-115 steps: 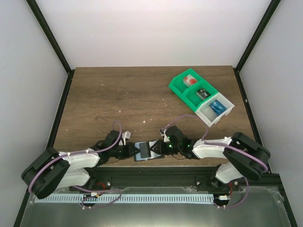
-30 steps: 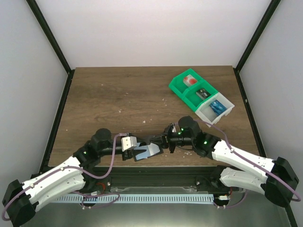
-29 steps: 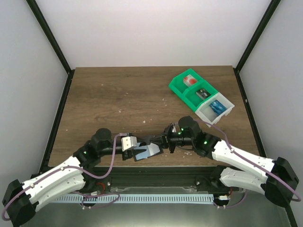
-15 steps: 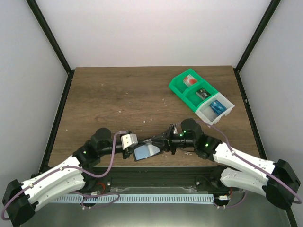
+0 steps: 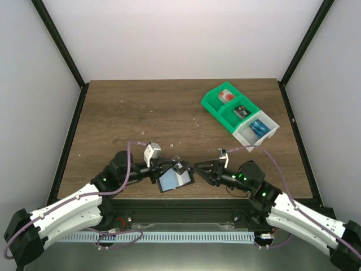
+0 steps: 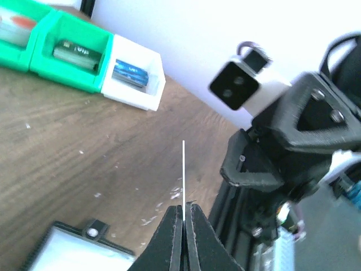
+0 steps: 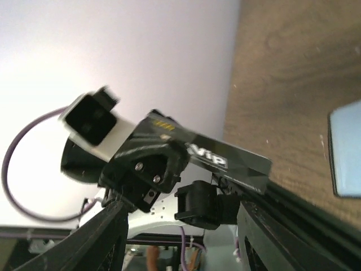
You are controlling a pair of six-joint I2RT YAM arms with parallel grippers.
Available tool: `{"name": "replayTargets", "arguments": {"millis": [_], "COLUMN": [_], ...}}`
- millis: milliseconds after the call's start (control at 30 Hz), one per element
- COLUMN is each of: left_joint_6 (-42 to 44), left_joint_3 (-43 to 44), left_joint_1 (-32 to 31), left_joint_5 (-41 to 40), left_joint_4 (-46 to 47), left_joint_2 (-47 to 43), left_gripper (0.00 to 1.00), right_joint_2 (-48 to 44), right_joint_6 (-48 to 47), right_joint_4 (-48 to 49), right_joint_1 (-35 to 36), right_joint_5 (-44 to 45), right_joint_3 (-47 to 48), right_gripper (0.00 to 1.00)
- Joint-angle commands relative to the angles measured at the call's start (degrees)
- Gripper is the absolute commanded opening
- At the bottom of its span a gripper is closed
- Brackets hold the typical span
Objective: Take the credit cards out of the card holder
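The card (image 6: 183,169) is seen edge-on as a thin pale line, clamped in the left claw (image 6: 183,208); its face is glossy and dark. The right claw (image 5: 200,167) is held apart. The flat, pale-blue card holder (image 5: 175,179), partly covered, lies near the wood-grain table's (image 5: 141,113) front edge.

Bin (image 5: 247,139) behind card holder (image 5: 175,180), rightward

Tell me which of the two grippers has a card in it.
The left gripper, shut on a thin dark card marked Vip; the right gripper is open and empty.
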Motion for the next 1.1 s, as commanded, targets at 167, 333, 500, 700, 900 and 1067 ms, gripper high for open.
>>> {"name": "replayTargets", "arguments": {"millis": [167,333,500,700,900,1067], "left_joint_6": [-44.2,-62.2,-71.6,-77.6,-81.2,-83.3], "left_joint_3": [-0.1,-4.8,-6.2,-6.8,-7.8,-8.7], "left_joint_1": [1.1,1.2,1.3,1.3,1.3,1.3], "left_joint_5": [2.7,-3.6,-6.4,-7.1,-7.1,-7.0], "left_joint_4": [17.8,24.7,25.1,24.1,22.4,22.3], "left_joint_2": [5.4,4.4,2.6,2.0,1.9,1.4], "left_gripper": [0.00,0.00,0.00,0.00,0.00,0.00], "right_joint_2": [-6.9,-4.8,-2.3,4.3,11.2,15.1], "right_joint_6": [-17.5,-14.9,-8.6,-5.0,-3.1,0.6], "right_joint_4": [7.9,6.7,3.0,9.9,13.8,15.8], "right_joint_1": [0.0,0.0,-0.1,-0.1,-0.1,-0.1], "right_joint_5": [0.5,0.1,1.6,-0.6,-2.4,-3.0], "right_joint_3": [-2.0,0.1,1.8,3.0,6.9,7.9], "right_gripper": [0.53,0.57,0.61,0.48,0.44,0.39]}}
